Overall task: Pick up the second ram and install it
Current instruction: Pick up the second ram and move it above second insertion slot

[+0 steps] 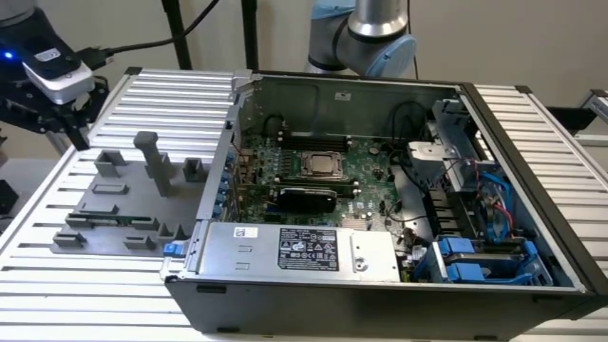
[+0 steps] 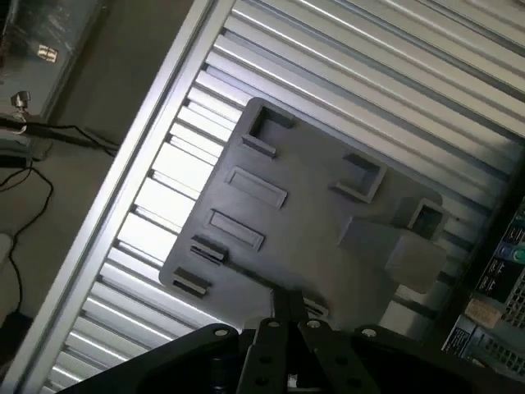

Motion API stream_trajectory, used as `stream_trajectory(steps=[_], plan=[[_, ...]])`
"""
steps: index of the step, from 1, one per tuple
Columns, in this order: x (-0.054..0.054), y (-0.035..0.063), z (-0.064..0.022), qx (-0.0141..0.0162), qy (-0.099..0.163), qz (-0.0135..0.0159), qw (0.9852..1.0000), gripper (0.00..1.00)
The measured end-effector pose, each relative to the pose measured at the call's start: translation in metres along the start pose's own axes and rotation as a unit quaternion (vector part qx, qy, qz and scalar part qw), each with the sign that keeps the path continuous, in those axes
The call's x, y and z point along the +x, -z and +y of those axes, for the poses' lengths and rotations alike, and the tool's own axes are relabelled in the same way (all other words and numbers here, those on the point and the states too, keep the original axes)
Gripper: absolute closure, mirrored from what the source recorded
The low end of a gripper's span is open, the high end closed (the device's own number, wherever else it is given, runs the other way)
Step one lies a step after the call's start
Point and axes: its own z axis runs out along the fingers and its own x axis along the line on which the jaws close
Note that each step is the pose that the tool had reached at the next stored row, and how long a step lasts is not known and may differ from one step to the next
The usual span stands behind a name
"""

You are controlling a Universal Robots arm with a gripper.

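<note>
Ribbed aluminium table [image 1: 67,285], matte grey tray [image 1: 128,174] with thin green second ram [image 1: 109,218]; black gripper [image 2: 289,310] above, closed, empty.

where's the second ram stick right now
The second ram lies in the gray fixture tray, toward its near edge, to the exterior view's left of the open computer case.

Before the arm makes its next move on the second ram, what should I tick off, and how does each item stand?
1. Second ram lying in the gray fixture: ok.
2. Fixture flat on the slatted table: ok.
3. Hand at the ram: not ok; it hangs near the fixture's far corner, apart from the ram.
4. Computer case open, motherboard exposed: ok.
5. Free memory slot ready: cannot tell.
</note>
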Motion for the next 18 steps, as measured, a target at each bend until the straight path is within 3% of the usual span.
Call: stream_trajectory(steps=[5,9,14,18], plan=[[0.0,-0.0036,-0.0002,-0.0006,0.045,0.0019,0.999,1.0],[0.0,-0.0064,-0.0003,-0.0011,0.082,0.0034,0.9967,1.0],[0.0,-0.0098,-0.0004,-0.0017,0.127,0.0053,0.9919,1.0],[0.0,-0.0126,-0.0005,-0.0021,0.163,0.0068,0.9866,1.0]])
